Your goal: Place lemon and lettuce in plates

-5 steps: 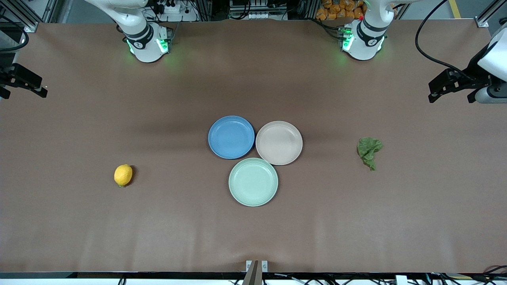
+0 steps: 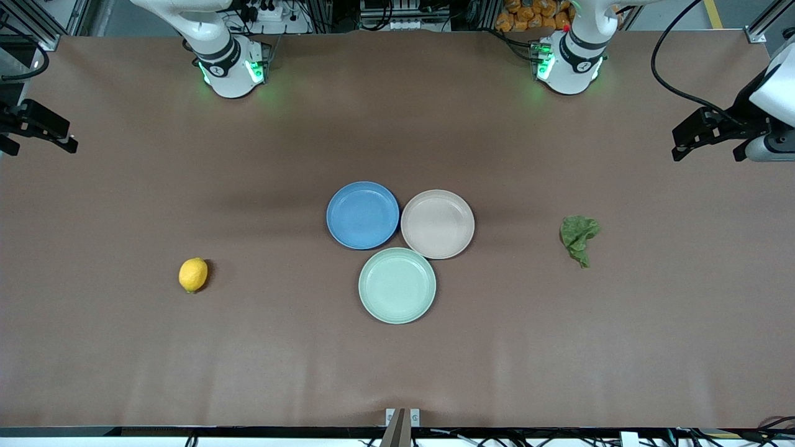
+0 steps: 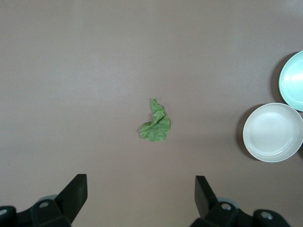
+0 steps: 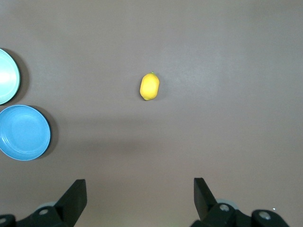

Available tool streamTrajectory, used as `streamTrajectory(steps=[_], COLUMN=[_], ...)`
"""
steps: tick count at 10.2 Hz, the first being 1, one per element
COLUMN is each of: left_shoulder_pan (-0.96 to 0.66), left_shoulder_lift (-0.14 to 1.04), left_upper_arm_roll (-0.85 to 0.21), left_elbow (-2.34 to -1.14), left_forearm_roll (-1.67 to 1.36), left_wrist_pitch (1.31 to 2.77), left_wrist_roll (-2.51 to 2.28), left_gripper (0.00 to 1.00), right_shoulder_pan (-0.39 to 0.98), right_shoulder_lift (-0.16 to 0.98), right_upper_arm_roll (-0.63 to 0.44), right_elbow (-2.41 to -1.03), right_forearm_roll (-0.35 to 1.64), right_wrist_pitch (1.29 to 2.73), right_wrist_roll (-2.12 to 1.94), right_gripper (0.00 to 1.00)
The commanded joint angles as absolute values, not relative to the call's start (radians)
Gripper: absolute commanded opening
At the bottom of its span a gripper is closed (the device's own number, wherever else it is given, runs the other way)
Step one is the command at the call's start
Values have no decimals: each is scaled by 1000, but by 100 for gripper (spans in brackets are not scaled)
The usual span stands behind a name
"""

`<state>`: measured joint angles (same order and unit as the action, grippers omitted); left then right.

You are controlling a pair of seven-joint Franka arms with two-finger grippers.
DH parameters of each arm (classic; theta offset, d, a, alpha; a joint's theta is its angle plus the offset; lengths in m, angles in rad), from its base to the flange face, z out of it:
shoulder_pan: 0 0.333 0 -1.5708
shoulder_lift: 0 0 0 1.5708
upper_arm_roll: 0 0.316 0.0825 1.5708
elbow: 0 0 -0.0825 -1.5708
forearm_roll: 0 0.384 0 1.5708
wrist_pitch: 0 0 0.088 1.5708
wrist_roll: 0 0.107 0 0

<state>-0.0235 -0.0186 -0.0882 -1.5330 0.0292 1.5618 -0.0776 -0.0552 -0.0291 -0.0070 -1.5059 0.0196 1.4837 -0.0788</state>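
The lemon (image 2: pixel 193 274) lies on the table toward the right arm's end; it also shows in the right wrist view (image 4: pixel 149 86). The lettuce (image 2: pixel 579 236) lies toward the left arm's end and shows in the left wrist view (image 3: pixel 156 125). The blue plate (image 2: pixel 363 215) and the beige-pink plate (image 2: pixel 437 223) sit side by side mid-table, both empty. My left gripper (image 2: pixel 708 152) is open and empty, high over the table's left-arm end (image 3: pixel 141 189). My right gripper (image 2: pixel 40 146) is open and empty, high over the right-arm end (image 4: pixel 140 191).
A pale mint green plate (image 2: pixel 397 285) sits empty, touching both other plates and nearer to the front camera. The two arm bases stand at the table's back edge. A brown cloth covers the table.
The right gripper has not moved. The lemon, lettuce, plates and left gripper have not moved.
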Motion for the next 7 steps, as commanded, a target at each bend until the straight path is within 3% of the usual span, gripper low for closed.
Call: streamTrajectory(steps=[1, 3, 7], left_shoulder_pan=[-20, -23, -23], left_shoulder_lift=[7, 29, 35], left_upper_arm_roll=[-90, -92, -97], left_elbow=[-1540, -1587, -1828], left_forearm_roll=[34, 34, 34], left_wrist_pitch=[1557, 1606, 1836], left_wrist_roll=[-57, -57, -61], left_gripper=[100, 100, 100], right_shoulder_pan=[-48, -51, -83], right_shoulder_lift=[-34, -17, 145], right_upper_arm_roll=[-15, -15, -15], right_elbow=[-1525, -1542, -1539], right_forearm_roll=[11, 11, 14], right_wrist_pitch=[1496, 1535, 1617], right_wrist_roll=[-69, -69, -69], right_gripper=[100, 100, 100])
